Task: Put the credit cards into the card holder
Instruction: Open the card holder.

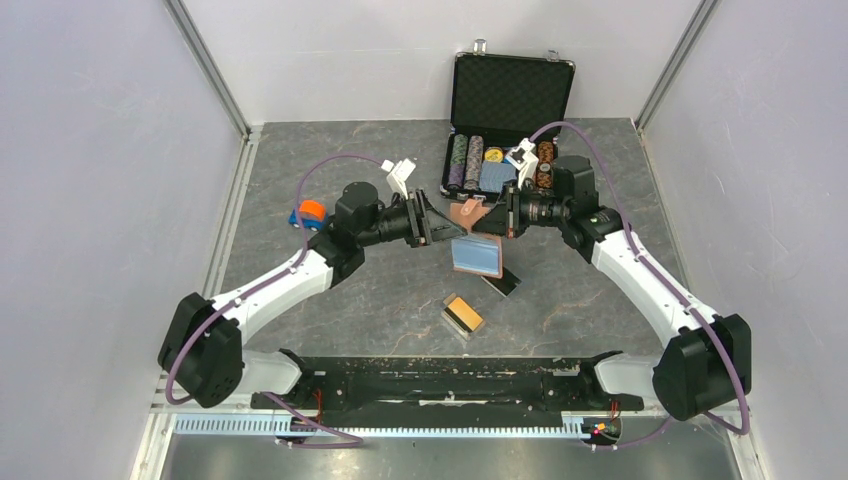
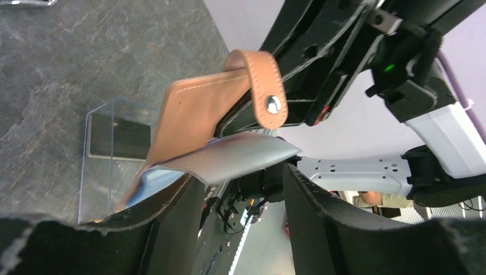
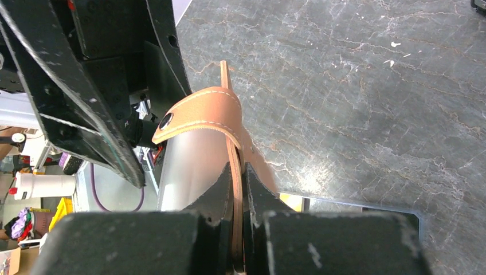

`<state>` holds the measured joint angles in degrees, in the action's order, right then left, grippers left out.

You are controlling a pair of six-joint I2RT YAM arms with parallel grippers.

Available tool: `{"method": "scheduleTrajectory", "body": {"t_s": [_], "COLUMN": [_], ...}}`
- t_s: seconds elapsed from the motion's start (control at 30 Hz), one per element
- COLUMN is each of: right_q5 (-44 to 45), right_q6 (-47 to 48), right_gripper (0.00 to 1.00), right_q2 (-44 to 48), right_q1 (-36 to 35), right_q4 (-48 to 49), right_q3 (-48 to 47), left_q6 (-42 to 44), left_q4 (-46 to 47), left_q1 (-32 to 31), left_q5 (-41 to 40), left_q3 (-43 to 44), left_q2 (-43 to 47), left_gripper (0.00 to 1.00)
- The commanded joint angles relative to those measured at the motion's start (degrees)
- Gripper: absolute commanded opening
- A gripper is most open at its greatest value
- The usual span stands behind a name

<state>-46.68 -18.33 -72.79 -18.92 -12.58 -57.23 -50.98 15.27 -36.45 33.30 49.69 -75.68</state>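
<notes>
The tan card holder (image 1: 468,213) hangs open above the table, its blue inside (image 1: 476,255) facing up. My right gripper (image 1: 497,215) is shut on its leather edge (image 3: 235,172), and the snap tab (image 3: 200,112) curls over beyond the fingers. My left gripper (image 2: 243,177) is open right at the holder (image 2: 195,109). A pale sleeve flap (image 2: 240,157) lies across its left fingertip, with nothing pinched between the jaws. A black credit card (image 1: 501,283) lies below the holder. A gold-orange card (image 1: 465,314) sits nearer me, in a clear box.
The open black poker-chip case (image 1: 510,130) stands at the back, just behind the right arm. A small orange and blue object (image 1: 312,212) lies left of the left arm. A clear plastic box (image 2: 109,160) shows under the holder in the left wrist view.
</notes>
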Motion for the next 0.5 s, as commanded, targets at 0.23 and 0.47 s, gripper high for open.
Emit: {"method": "scheduleTrajectory", "body": {"t_s": [0.23,0.47], "right_q5": [-2.0,-3.2], "right_q6": [-2.9,-4.9], "right_gripper": [0.0,0.0], "right_q2": [1.6,1.5], "right_q1": [-0.2,-0.2], "right_q4": [3.5,4.9], "right_q3": [0.7,1.0], "left_q6": [-3.8,1.1], "left_q4": [11.7,12.8], "left_q1": [0.7,0.7], "left_q5": [4.5,7.7], "left_q3": [0.1,0.3], "left_q2": [0.5,-0.6], "left_gripper": [0.62,0.51]}}
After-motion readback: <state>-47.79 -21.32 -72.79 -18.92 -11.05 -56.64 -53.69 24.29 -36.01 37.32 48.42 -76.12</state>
